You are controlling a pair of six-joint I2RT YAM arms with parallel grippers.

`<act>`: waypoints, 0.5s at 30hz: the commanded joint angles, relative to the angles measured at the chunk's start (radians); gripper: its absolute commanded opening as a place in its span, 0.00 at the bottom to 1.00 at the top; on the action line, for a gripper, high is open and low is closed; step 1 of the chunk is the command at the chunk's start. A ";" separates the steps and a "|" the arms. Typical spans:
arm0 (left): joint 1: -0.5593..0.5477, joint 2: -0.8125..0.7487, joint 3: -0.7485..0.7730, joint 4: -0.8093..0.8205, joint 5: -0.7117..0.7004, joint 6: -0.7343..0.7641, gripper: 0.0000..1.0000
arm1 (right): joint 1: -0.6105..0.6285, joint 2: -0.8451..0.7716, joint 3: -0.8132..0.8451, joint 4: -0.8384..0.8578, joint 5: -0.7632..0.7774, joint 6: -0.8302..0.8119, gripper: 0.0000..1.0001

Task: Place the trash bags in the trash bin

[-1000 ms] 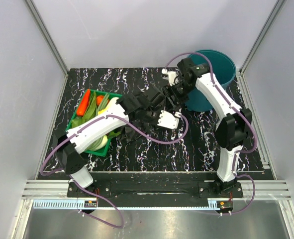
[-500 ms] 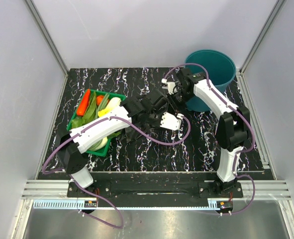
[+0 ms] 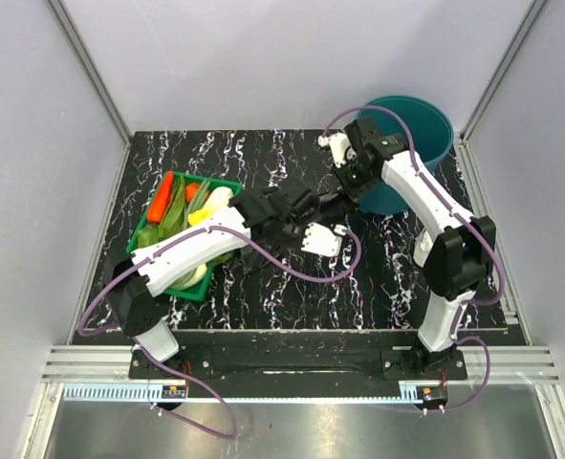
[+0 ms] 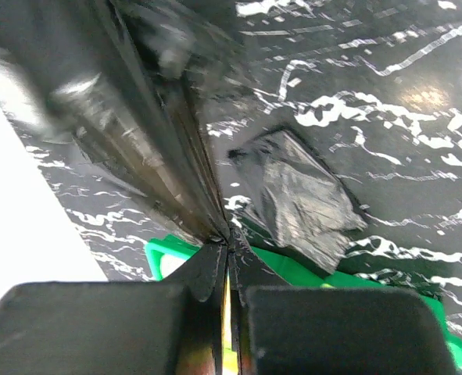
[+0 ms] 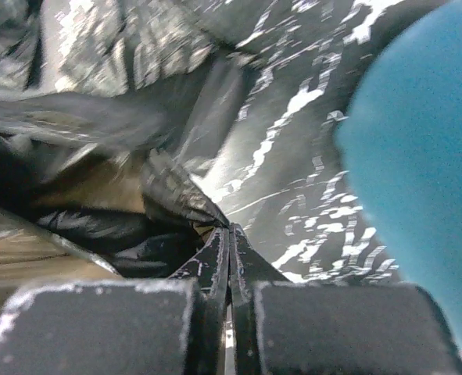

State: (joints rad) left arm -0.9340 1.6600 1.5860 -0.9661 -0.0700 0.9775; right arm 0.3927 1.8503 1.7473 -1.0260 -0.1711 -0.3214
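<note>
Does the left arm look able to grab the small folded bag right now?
Probably not: the left claw is shut on the large bag, though the small folded bag lies uncovered just beyond.

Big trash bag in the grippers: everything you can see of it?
The big trash bag is thin, glossy black film, crinkled and floppy. The left gripper is shut on one fold, the right gripper on another, so it spans between them over the marbled table beside the trash bin, not in it.
</note>
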 commanded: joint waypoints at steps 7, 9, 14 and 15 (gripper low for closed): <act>0.003 -0.112 -0.138 -0.102 0.041 -0.005 0.00 | -0.008 -0.069 0.089 0.115 0.331 -0.130 0.00; 0.006 -0.117 -0.146 -0.102 0.044 -0.011 0.00 | -0.012 -0.079 0.080 0.115 0.346 -0.136 0.00; 0.014 -0.129 -0.146 -0.115 0.026 -0.023 0.00 | -0.023 -0.106 0.063 0.122 0.390 -0.150 0.00; 0.020 -0.135 -0.149 -0.121 0.024 -0.026 0.00 | -0.028 -0.112 0.057 0.127 0.401 -0.156 0.00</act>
State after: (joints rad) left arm -0.9306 1.5845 1.4494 -1.0271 -0.0486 0.9756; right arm 0.3920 1.8221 1.8107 -0.9611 0.1158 -0.4347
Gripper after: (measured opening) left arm 0.012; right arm 0.009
